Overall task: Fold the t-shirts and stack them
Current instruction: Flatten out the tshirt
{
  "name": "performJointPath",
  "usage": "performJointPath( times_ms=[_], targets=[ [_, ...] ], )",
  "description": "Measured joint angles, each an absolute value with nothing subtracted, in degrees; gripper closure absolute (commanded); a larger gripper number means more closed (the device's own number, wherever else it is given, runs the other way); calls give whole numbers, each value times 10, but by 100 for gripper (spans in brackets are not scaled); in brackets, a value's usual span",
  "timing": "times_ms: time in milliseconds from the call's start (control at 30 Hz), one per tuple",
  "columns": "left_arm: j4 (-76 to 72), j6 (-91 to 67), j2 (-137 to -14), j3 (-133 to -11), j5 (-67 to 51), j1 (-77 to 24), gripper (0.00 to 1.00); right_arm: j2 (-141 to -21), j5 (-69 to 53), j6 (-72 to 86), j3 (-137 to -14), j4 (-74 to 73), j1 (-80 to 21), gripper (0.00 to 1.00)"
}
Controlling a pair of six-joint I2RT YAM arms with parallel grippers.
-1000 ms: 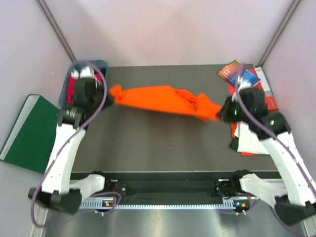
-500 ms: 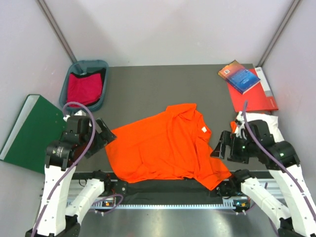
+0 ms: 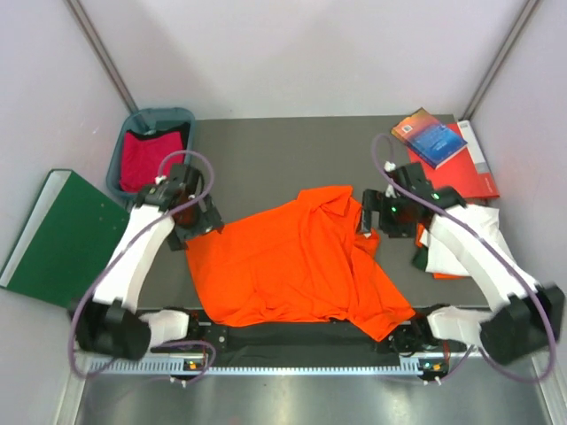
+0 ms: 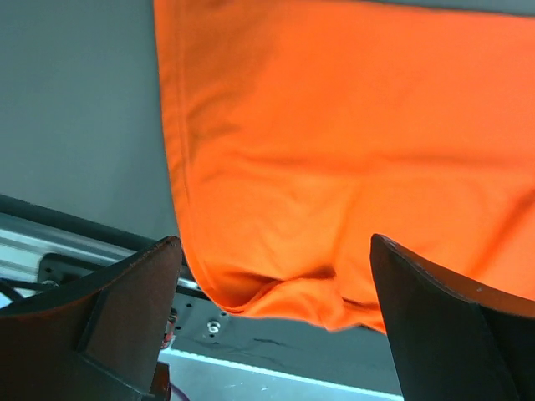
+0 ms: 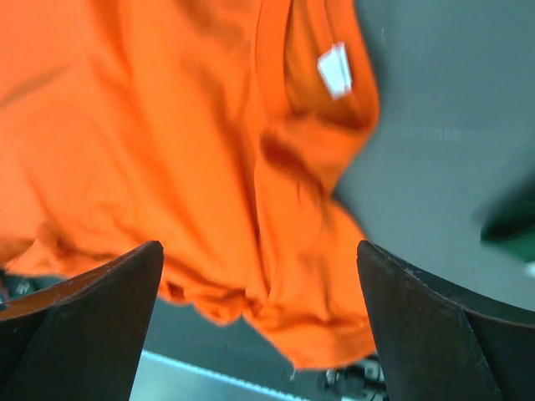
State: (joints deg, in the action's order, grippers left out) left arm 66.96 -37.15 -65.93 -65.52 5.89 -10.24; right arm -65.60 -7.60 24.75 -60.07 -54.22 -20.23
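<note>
open table [image 3: 292,150] behind the orange t-shirt [image 3: 292,261], flanked by bin [image 3: 164,112] and books [image 3: 431,137].

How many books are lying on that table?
2. A blue book lies at the far right corner, resting partly on top of a larger red book. Another could be hidden beneath them.

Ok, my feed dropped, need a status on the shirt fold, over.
Left gripper open, right gripper open, both empty. Orange t-shirt spread out, near side over table edge. Nothing lying on it.
</note>
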Motion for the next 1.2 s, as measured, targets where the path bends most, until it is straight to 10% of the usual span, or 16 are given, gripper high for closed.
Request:
performJointPath(
  times_ms=[267, 700, 1000, 1200],
  targets=[
    [651, -369, -933, -740, 120, -102, 3, -950, -53, 191, -753, -422, -203, 3],
    [656, -352, -1029, -773, 128, -67, 3, -1217, 3, 119, -996, -356, -202, 7],
    [662, -348, -1029, -773, 137, -53, 3, -1265, -51, 105, -1014, -374, -193, 36],
    [667, -357, -1029, -772, 147, -52, 1, -1265, -91, 104, -1014, -387, -193, 91]
  ],
)
